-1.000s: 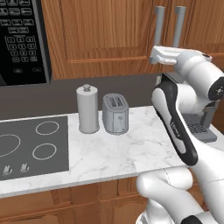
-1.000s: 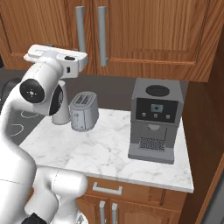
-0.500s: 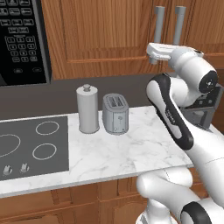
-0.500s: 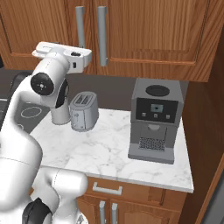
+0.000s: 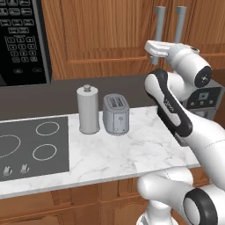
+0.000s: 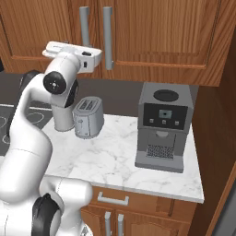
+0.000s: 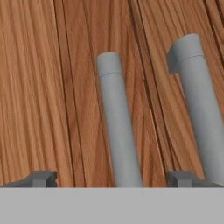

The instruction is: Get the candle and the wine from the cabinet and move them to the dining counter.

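The white arm's two-finger gripper (image 7: 112, 178) is up at the warm brown wooden wall cabinet (image 5: 105, 39), nose pointed straight at the doors. Its jaws stand spread as wide as they go, and nothing is held between them.

In the hand view, the long grey round bar handle (image 7: 117, 122) runs dead centre between the two dark fingertips (image 7: 41, 178), its long axis standing upright on the door, top end above, the rest dropping down past the fingers. That is the relation that counts: the bar lies directly ahead of the gripper, framed by the open jaws, long axis across the closing direction. A second grey bar handle (image 7: 197, 109) stands just beside it to the right of that view, on the neighbouring door, parallel to the first.

From the left base view the gripper (image 5: 154, 52) sits level with the lower end of the handle pair (image 5: 159, 22); whether it touches yet, I cannot tell.

Both doors are shut, so the candle and the wine must be behind them, out of sight. My read: the next move is forward onto the centred bar, close, then pull.

Below, a tall grey canister (image 5: 88, 110), a silver toaster (image 5: 116, 114) and a grey coffee machine (image 6: 162, 124) stand on the marble worktop (image 5: 132, 154).
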You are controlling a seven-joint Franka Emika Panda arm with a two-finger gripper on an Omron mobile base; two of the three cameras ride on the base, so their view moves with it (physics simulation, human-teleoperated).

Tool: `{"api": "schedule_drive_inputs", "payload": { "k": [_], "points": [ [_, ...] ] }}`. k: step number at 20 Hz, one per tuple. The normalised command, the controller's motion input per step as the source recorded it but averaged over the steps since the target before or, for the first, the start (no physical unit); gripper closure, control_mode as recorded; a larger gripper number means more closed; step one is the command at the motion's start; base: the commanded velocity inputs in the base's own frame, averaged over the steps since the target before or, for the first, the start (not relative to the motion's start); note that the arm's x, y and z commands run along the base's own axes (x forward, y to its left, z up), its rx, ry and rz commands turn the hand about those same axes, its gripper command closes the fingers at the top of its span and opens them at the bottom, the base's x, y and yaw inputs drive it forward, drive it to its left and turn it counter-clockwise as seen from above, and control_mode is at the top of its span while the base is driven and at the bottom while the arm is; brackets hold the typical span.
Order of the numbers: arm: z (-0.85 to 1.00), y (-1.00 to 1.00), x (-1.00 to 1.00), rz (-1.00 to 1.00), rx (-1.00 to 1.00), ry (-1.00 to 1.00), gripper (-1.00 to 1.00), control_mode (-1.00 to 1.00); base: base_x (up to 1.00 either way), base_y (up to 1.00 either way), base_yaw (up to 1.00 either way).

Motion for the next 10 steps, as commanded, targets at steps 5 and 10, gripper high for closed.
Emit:
{"api": "schedule_drive_inputs", "payload": {
  "k": [5, 10],
  "points": [
    [0.0, -0.05, 0.28, 0.02, 0.0, 0.0, -1.0, -1.0, 0.0, 0.0, 0.0],
    [0.0, -0.01, 0.26, 0.02, 0.0, 0.0, -1.0, -1.0, 0.0, 0.0, 0.0]
  ]
}}
